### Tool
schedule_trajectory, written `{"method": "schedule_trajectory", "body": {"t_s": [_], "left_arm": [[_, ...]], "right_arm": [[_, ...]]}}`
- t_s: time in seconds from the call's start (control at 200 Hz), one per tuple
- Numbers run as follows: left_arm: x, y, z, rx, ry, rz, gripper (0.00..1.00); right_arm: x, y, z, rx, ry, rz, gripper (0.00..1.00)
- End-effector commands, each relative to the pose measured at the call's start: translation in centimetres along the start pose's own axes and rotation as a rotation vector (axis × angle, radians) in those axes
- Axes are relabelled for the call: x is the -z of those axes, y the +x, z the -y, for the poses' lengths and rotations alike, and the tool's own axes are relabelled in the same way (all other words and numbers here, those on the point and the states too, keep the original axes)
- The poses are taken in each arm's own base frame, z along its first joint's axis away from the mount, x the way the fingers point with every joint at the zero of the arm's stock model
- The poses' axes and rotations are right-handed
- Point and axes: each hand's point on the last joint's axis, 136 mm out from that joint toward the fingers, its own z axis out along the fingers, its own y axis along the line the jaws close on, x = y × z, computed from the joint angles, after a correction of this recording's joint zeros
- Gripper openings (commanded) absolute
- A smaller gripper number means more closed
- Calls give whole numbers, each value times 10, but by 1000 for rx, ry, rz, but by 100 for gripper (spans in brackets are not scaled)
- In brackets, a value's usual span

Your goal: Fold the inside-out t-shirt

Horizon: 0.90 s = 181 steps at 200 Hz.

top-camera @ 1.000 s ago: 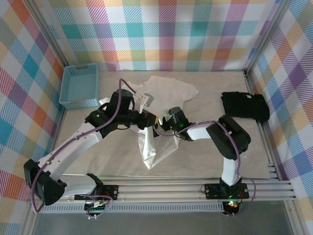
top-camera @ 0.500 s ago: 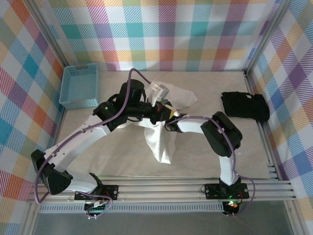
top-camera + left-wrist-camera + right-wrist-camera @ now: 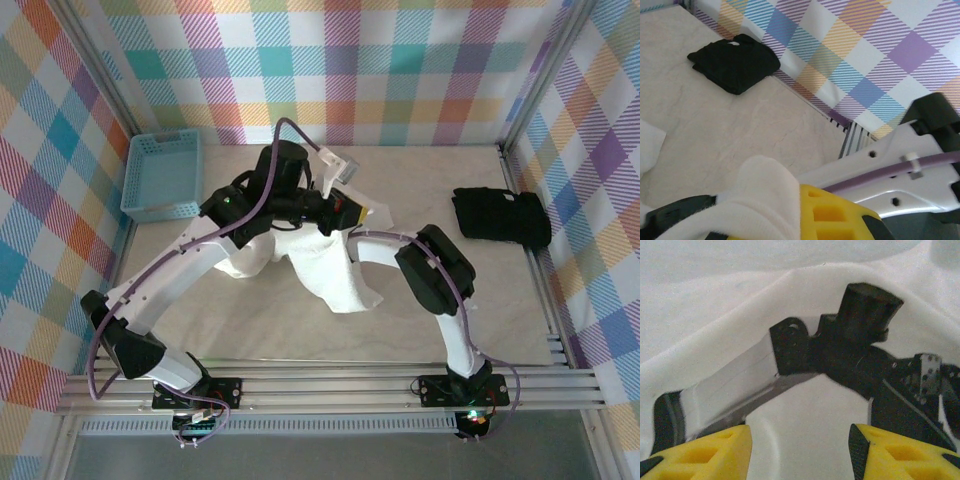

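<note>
The inside-out t-shirt (image 3: 335, 275) was held partly raised above the tabletop (image 3: 418, 323), pinched in the closed left hand (image 3: 760, 220). The right hand (image 3: 800, 455) was seen open, gripping nothing.

1x white tee (image 3: 337, 277), 1x blk folded garment (image 3: 500, 217), 1x blue basket (image 3: 160, 180)

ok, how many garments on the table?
2. The white t-shirt hangs mid-table between the two arms. The black folded garment lies near the right wall. No garment seen in the blue basket.
</note>
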Motion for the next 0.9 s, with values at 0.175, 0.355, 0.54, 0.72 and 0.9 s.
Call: {"method": "schedule_trajectory", "body": {"t_s": [0.175,0.355,0.54,0.72,0.9], "left_arm": [[48,-51,70,-193,161,158,0],[74,-68,71,-262,60,234,0],[101,-87,60,-312,-90,325,0],[124,-102,52,-330,-194,401,0],[138,-106,36,-313,-299,450,0]], "right_arm": [[-22,37,24,7,85,-230,65],[-23,45,31,-1,85,-299,71],[-19,59,34,-9,69,-361,77],[-20,75,32,3,42,-460,81],[-19,99,29,-1,-4,-556,71]]}}
